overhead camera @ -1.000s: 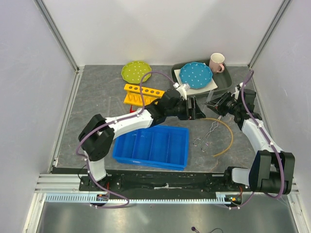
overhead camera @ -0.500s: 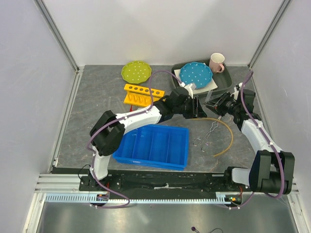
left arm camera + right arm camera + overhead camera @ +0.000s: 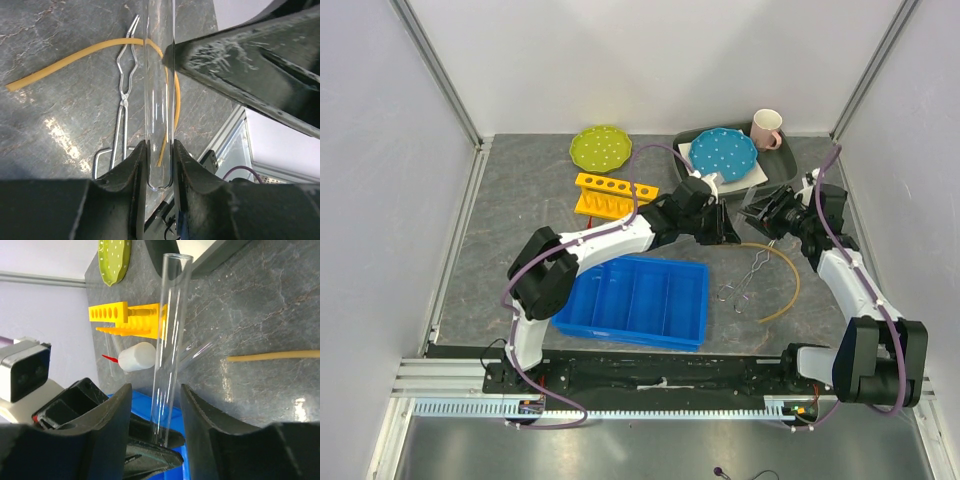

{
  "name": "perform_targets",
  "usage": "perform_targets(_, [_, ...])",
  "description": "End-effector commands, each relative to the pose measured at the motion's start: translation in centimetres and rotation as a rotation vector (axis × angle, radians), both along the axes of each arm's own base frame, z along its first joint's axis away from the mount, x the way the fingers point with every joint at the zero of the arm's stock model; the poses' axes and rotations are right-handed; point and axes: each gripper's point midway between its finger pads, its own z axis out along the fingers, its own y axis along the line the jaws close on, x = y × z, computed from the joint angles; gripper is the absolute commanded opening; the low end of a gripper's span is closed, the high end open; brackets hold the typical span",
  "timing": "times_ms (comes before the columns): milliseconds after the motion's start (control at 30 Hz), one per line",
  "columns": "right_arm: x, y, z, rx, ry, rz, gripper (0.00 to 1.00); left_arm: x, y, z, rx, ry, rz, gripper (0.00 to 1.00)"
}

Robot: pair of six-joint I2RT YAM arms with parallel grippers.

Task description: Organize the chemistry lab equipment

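The clear test tube point(image 3: 159, 90) is clamped near its rounded end by the left gripper point(image 3: 159, 146), pressed from both sides, while the right gripper point(image 3: 155, 390) is parted around the same tube with gaps showing. The tube is held above the table point(image 3: 520, 230) at 3 o'clock of the yellow rack point(image 3: 600, 184). The metal tongs point(image 3: 745, 278) and tan rubber tube point(image 3: 797, 280) are laid at about 6 o'clock of it.

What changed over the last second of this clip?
The left arm reached further toward the right one, and the left hand closed on the clear glass test tube. The right hand opened, letting it go. The yellow holed rack, metal tongs, tan rubber tube and blue compartment tray stayed put.
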Motion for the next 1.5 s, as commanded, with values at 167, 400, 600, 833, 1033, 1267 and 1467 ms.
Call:
perform_targets(167, [-2.5,2.4,6.6,-0.162,-0.379,0.359,0.77,-1.4,3.8,4.9,-0.011,-0.140,-0.064,0.12])
perform_targets(400, [-9.9,4.0,9.8,-0.375,-0.700,0.996,0.80,-7.8,10.3,5.6,-0.029,-0.101,-0.258,0.11])
perform_targets(600, [-10.7,5.8,10.9,-0.704,-0.911,1.394,0.81,-13.7,15.5,4.9,-0.034,-0.004,-0.384,0.12])
perform_targets(833, [-14.4,11.0,9.2,-0.845,-1.176,1.756,0.82,-16.9,18.2,5.2,-0.014,0.018,-0.451,0.11])
perform_targets(1033, [-16.6,12.8,6.5,-0.844,-1.164,1.952,0.80,-17.7,18.9,5.5,-0.007,0.018,-0.472,0.11])
perform_targets(1267, [-17.4,13.2,3.4,-0.894,-1.110,2.068,0.72,-18.0,18.8,5.9,-0.025,0.024,-0.491,0.10])
perform_targets(1467, [-18.4,13.8,1.9,-0.910,-1.097,2.141,0.61,-18.0,18.8,6.3,-0.031,0.018,-0.487,0.10])
